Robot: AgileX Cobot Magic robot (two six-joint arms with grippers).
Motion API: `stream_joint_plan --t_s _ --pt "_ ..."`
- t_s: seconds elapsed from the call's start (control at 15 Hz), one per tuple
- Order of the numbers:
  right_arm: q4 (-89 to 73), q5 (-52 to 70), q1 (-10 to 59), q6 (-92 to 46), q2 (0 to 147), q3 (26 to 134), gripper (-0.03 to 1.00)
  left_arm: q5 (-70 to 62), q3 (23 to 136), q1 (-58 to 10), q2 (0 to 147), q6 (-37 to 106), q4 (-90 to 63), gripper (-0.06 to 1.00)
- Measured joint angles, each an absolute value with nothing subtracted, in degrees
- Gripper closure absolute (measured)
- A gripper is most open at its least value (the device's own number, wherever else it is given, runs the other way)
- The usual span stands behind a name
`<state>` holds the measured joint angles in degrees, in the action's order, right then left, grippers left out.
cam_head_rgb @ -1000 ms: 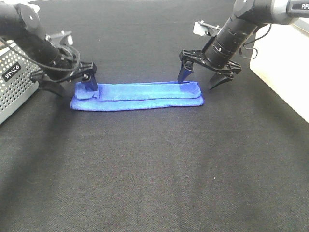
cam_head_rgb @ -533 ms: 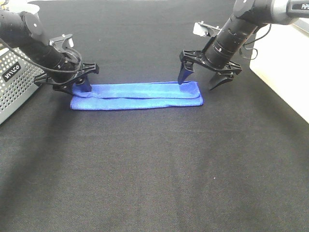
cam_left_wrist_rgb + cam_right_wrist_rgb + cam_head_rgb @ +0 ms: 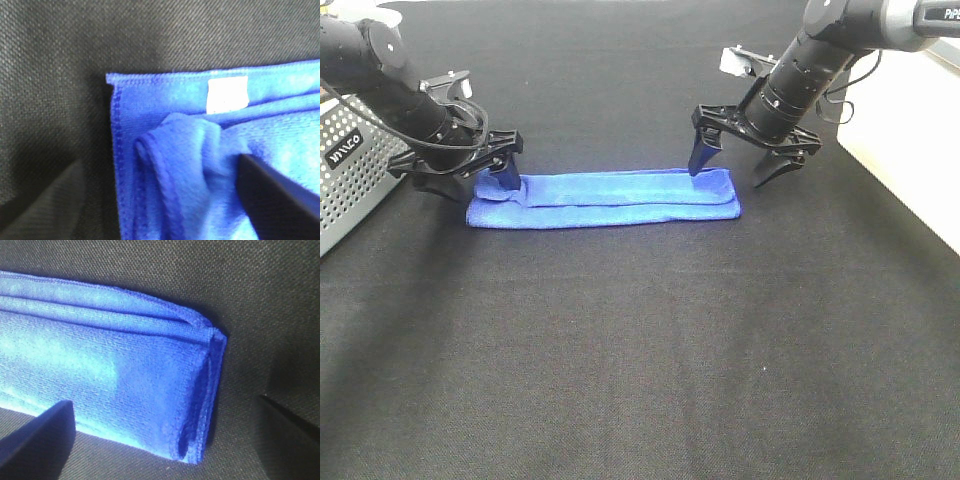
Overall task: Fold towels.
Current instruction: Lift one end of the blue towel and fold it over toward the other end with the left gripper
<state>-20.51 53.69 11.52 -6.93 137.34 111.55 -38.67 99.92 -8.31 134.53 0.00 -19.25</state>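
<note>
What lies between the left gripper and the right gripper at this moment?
The folded blue towel stretches flat from the left gripper to the right gripper on the black table cover; the exterior high view shows it.

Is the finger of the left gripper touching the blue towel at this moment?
Touching. The left wrist view shows the dark finger pressing into a bunched fold of the towel.

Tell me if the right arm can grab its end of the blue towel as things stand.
Probably yes. The right gripper is open over that end of the towel, a finger on either side, with nothing between.
</note>
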Motion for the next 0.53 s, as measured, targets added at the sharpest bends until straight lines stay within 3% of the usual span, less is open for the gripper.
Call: stream_joint_plan --t_s 0.4,0.53 --pt "-20.57 53.80 11.52 -6.93 137.34 111.55 0.09 -38.27 100.50 -8.31 136.25 -0.52 -20.51 0.22" --pt "-20.57 53.86 11.52 -6.93 137.34 111.55 0.09 -37.30 100.67 -8.31 136.54 -0.52 -21.08 0.37"
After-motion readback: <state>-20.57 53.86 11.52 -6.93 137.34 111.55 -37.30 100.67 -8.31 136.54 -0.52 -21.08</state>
